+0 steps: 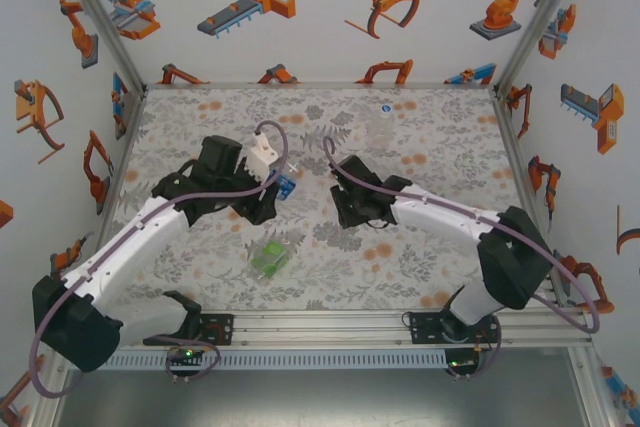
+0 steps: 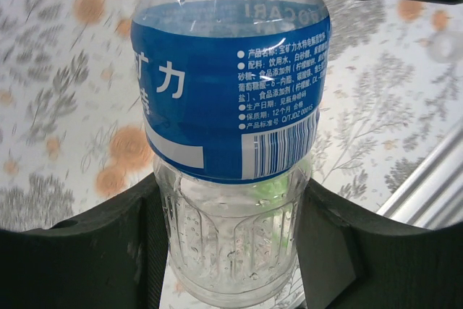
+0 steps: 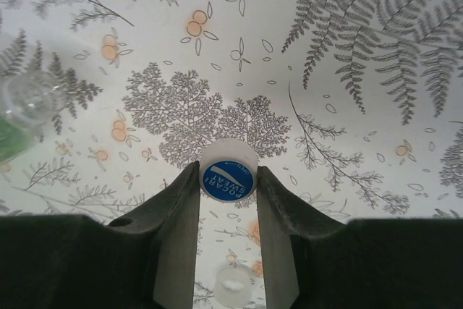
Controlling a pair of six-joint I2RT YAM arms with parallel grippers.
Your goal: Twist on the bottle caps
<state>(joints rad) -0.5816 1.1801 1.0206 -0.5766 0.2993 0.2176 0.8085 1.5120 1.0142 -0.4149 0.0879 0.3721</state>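
Observation:
The blue-label bottle is clamped between my left gripper's fingers at its clear ribbed lower part. From above, this bottle and the left gripper sit left of the table's middle. My right gripper is shut on a white bottle cap with a blue printed top, well above the table. The right gripper faces the left one across a small gap. A green-label bottle lies on its side nearer the front, and its open neck shows at the right wrist view's left edge.
A translucent cap lies on the flowered tablecloth under the right gripper's fingers. Another small round cap rests on an upright clear bottle near the back of the table. Walls close the table on three sides, and an aluminium rail runs along the front.

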